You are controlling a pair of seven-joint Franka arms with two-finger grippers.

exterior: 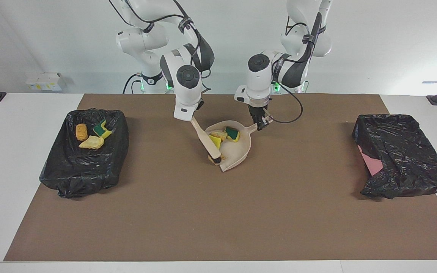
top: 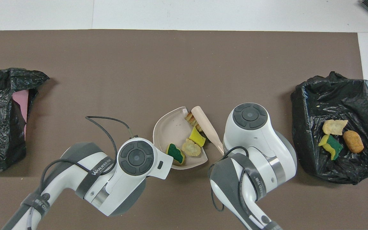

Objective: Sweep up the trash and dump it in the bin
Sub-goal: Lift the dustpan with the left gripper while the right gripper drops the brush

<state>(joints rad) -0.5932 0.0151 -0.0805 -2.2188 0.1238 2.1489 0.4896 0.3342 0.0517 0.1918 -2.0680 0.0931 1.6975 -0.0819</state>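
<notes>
place: robotics lab, far as I can tell from my feed
giveaway: two white arms (exterior: 188, 72) bolted at a bench (exterior: 25, 113)
backdrop: plain white walls (exterior: 374, 38)

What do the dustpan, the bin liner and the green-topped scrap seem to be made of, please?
Dustpan: probably moulded plastic, beige and matte, with a smooth thin curved wall.
Bin liner: thin black plastic film, crinkled and glossy.
Green-topped scrap: likely sponge, a dark green scouring layer on yellow foam.
</notes>
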